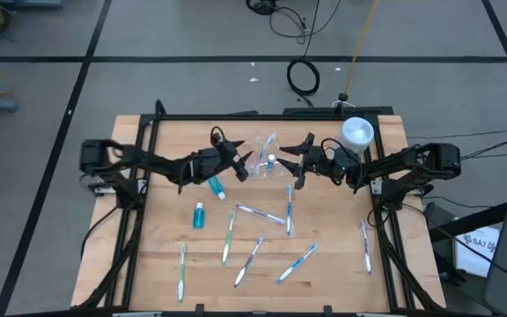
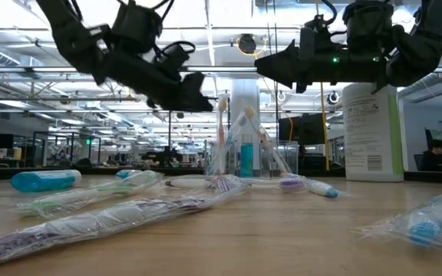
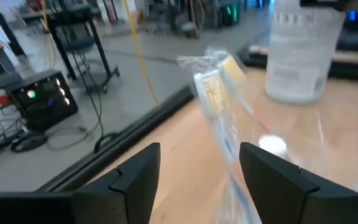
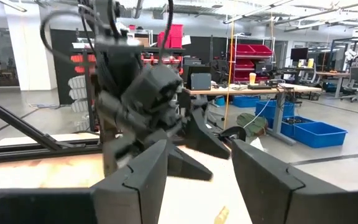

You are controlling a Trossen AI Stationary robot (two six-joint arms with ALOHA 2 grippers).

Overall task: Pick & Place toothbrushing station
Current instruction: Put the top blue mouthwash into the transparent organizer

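Both claws (image 1: 241, 164) (image 1: 299, 164) open, raised, facing each other.

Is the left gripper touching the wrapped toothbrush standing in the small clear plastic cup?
Apart: in the left wrist view, the wrapped toothbrush stands between the left gripper's open fingers, clear of both.

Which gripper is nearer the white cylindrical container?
Right. The right gripper sits just beside the white cylindrical container; the left gripper is farther off, across the clear cup.
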